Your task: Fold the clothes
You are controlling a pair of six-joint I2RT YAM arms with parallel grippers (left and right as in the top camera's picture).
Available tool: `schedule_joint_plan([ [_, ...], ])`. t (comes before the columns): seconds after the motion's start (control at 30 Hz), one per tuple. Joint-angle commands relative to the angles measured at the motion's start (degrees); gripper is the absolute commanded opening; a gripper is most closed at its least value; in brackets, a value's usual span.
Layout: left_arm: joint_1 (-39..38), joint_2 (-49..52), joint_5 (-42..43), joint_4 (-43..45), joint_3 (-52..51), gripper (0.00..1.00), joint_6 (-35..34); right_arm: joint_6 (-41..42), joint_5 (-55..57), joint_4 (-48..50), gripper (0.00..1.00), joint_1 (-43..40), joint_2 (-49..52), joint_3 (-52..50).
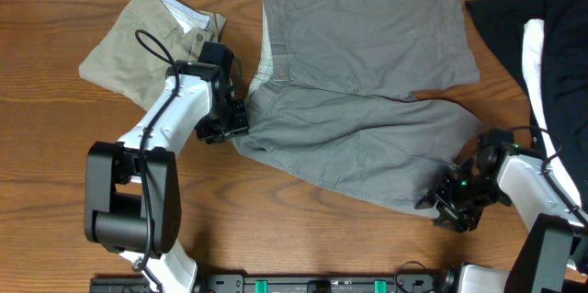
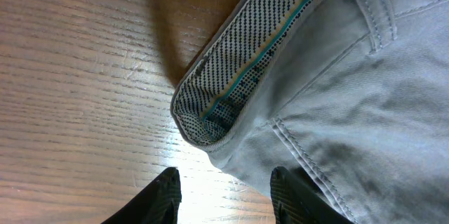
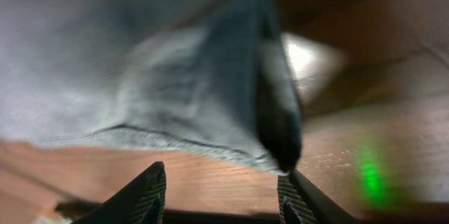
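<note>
- Grey shorts (image 1: 367, 100): lying open on the wooden table (image 1: 55, 146) at mid-frame, waistband (image 1: 268, 54) to the left and both legs running right. The lower leg is creased and slants toward the near right.
- Left gripper (image 1: 237, 120): at the lower corner of the waistband. In the left wrist view its fingers (image 2: 165, 194) stand well apart with bare wood between them. The right-hand finger is against the cloth edge, and nothing is clamped.
- Waistband lining (image 2: 242, 76): turned outward at the corner, showing a black-and-white dotted print with a teal stripe. No lettering is legible on it.
- Right gripper (image 1: 447, 203): at the hem of the lower leg. The right wrist view is blurred, but its fingers (image 3: 144, 196) are parted, with the hem (image 3: 175, 140) just ahead of them and not gripped.
- Khaki shorts (image 1: 152, 40): folded, at the far left, close beside the grey pair.
- Black garment (image 1: 510, 13) and white garment (image 1: 533, 50): heaped at the far right edge.
</note>
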Motion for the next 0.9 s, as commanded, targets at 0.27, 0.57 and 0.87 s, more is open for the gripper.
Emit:
schedule_joint_plan([
  [0.27, 0.2, -0.5, -0.48, -0.15, -0.09, 0.44, -0.31, 10.47, 5.18, 6.23, 0.41, 0.57, 0.28, -1.05],
  [0.57, 0.2, -0.52, -0.48, -0.39, -0.09, 0.44, -0.31, 12.02, 5.84, 7.78, 0.4, 0.57, 0.28, -1.11],
  [0.87, 0.2, -0.5, -0.5, -0.39, -0.09, 0.44, -0.31, 12.87, 5.77, 5.6, 0.07, 0.59, 0.28, -1.53],
])
